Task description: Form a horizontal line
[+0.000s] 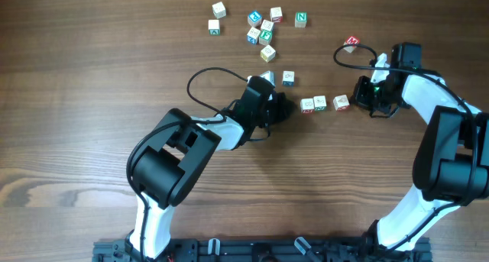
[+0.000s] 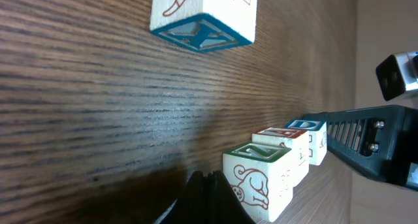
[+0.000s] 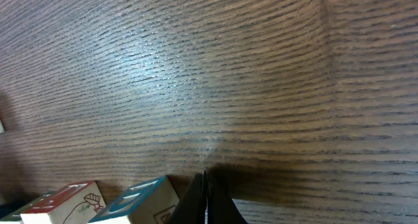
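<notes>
The horizontal line [image 1: 321, 103] is a row of three pale letter cubes right of table centre; the right cube [image 1: 341, 102] looks slightly apart from the other two. My left gripper [image 1: 281, 108] is shut and empty, just left of the row's left end. In the left wrist view its closed fingertips [image 2: 212, 185] sit beside the green-topped cube [image 2: 258, 178], with the red-topped cube [image 2: 284, 142] and the blue-topped cube [image 2: 312, 136] behind it. My right gripper [image 1: 361, 98] is shut and empty at the row's right end. Its tips [image 3: 206, 185] are next to the blue-topped cube [image 3: 140, 201].
A single cube [image 1: 288, 78] lies just behind the left gripper and shows in the left wrist view [image 2: 202, 18]. Several loose cubes [image 1: 260, 29] are clustered at the back. A red-faced cube [image 1: 351, 43] lies near the right arm's cable.
</notes>
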Controlling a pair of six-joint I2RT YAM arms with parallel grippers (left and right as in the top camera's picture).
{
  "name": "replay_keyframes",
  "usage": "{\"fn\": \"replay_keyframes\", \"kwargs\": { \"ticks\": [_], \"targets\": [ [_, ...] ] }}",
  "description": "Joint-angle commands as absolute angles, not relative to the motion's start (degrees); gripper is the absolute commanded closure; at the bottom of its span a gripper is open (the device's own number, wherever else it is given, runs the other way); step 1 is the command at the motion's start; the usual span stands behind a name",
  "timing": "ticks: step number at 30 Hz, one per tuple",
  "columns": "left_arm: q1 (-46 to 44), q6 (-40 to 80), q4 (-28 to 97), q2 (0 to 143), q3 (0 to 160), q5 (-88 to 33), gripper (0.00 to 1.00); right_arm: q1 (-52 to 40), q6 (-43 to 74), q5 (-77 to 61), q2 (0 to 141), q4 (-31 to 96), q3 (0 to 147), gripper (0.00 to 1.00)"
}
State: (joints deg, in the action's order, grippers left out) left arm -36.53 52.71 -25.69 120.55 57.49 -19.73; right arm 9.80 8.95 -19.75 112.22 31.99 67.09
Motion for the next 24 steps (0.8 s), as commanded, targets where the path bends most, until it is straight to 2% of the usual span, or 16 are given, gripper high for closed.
{"fn": "replay_keyframes", "kwargs": {
  "ticks": [1, 16, 24],
  "targets": [
    [-36.5, 53.0, -28.2, 121.6, 57.9, -20.3, 0.96, 9.3, 9.0, -20.0, 113.1, 32.6, 66.6, 0.96],
    [-38.9, 53.2, -30.0, 122.1, 58.4, -16.8, 0.96, 9.2, 9.1, -20.0, 113.1, 33.5, 66.6, 0.96],
    [-40.1, 54.7, -30.0, 126.5, 63.7, -17.1, 0.96, 9.2, 9.0, -20.0, 113.1, 34.2, 66.6, 0.96]
  ]
}}
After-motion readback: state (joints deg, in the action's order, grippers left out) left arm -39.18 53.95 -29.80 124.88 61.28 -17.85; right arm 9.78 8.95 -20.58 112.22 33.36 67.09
